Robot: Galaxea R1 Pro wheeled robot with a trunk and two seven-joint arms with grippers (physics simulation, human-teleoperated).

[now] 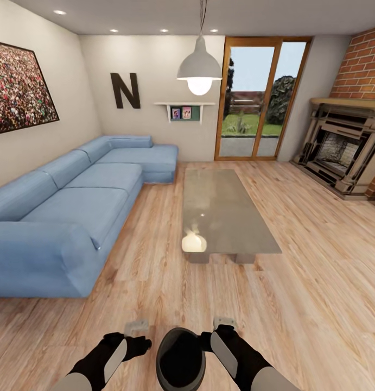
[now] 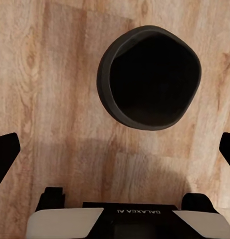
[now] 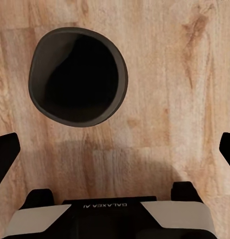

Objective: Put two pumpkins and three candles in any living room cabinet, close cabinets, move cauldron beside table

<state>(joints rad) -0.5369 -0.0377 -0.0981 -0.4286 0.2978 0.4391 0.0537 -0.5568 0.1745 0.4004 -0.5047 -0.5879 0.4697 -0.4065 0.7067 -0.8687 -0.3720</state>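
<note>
The matte-black cauldron (image 1: 179, 358) sits on the wood floor right in front of me, between my two arms, its wide mouth facing up. It appears from above in the left wrist view (image 2: 149, 77) and the right wrist view (image 3: 79, 75). My left gripper (image 1: 137, 327) hovers just left of it, open (image 2: 115, 149). On the pot's other side my right gripper (image 1: 225, 322) is also open (image 3: 115, 152). Neither touches the pot. The long glossy table (image 1: 225, 206) stands a short way ahead. The pumpkins, candles and cabinet are out of view.
A big blue corner sofa (image 1: 73, 206) fills the left side. A stone fireplace (image 1: 342, 146) with a brick wall is at the right, and wood-framed glass doors (image 1: 260, 98) are at the back. A pendant lamp (image 1: 199, 68) hangs over the table.
</note>
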